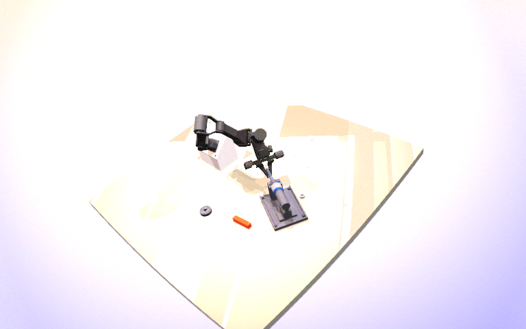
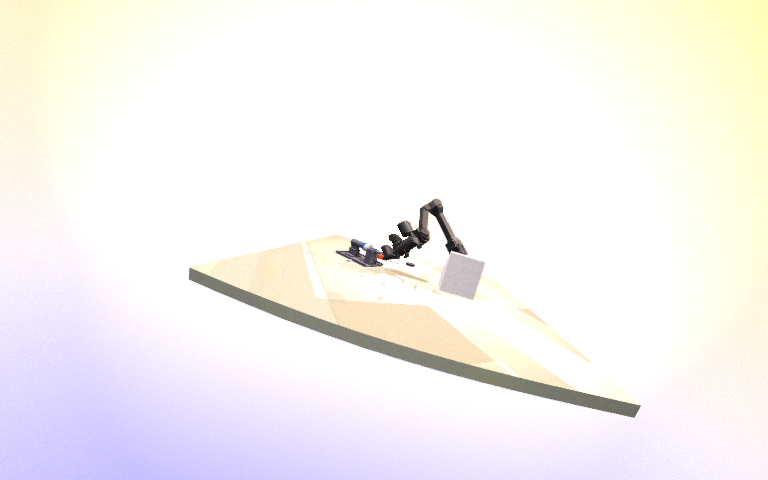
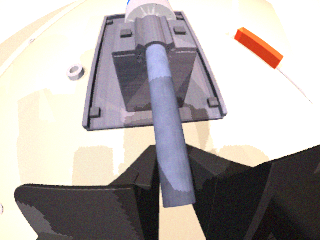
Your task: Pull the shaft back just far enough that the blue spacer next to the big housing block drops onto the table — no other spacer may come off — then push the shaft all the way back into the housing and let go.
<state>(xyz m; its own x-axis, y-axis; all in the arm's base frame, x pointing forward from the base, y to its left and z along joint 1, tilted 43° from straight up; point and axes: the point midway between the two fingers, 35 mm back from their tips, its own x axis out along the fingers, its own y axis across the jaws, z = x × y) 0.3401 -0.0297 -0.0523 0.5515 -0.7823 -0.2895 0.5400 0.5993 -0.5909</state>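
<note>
My gripper [image 1: 268,174] [image 3: 165,150] is shut on the blue-grey shaft [image 1: 272,178] [image 3: 164,95], whose near end sticks out between the fingers. The shaft runs through the upright dark block [image 2: 371,255] [image 3: 129,85] on the base plate [image 1: 270,221] [image 3: 95,90]. Beyond that block sits a pale grey ring section [image 3: 150,9], then the blue spacer [image 1: 277,189] [image 2: 364,246], against the big grey cylindrical housing [image 1: 283,199] [image 2: 356,242]. The blue spacer is still up in line with the shaft. The shaft's far end is hidden.
An orange-handled tool [image 1: 242,222] [image 3: 258,47] and a dark ring [image 1: 205,210] [image 2: 410,264] lie on one side of the plate. A small grey ring [image 1: 302,195] [image 3: 75,72] lies on the other. A pale box [image 1: 222,155] [image 2: 462,275] stands by the arm's base.
</note>
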